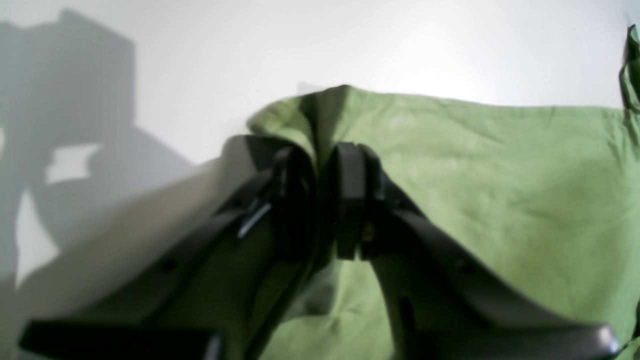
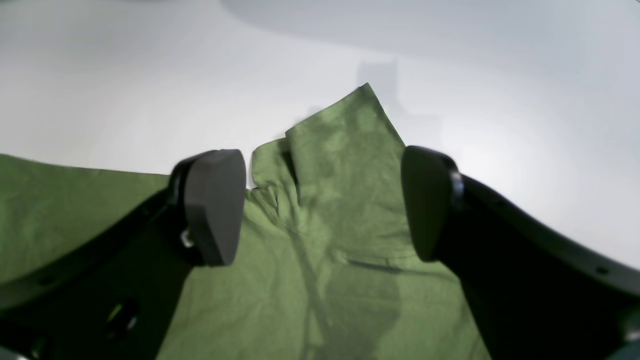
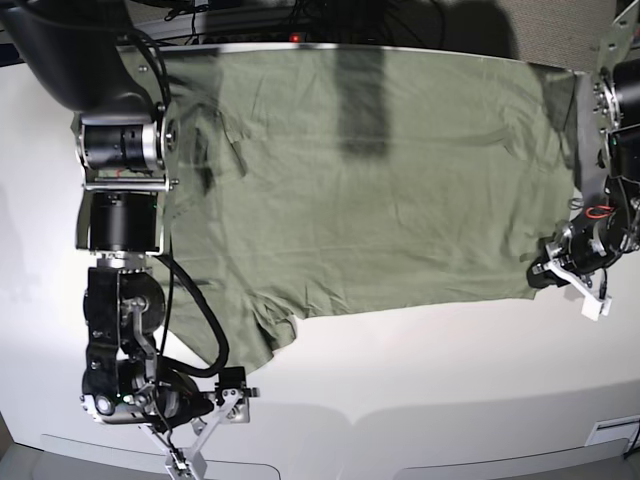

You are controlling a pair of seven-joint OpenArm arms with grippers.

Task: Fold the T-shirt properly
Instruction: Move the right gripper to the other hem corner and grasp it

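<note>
T-shirt [image 3: 370, 180] is lying spread across the table's [image 3: 420, 380] upper half; I'm pinching its lower-right hem with my left gripper [image 1: 320, 200], right gripper [image 2: 322, 205] gaping wide over a sleeve.

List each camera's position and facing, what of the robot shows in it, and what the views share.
Left wrist: rides the left arm, looks past the left gripper, jaws pinching a T-shirt corner.
Right wrist: rides the right arm; the right gripper stands open over a sleeve.
Base: overhead, looking down on the table; both arms show.
Shared: the T-shirt appears in all three.
</note>
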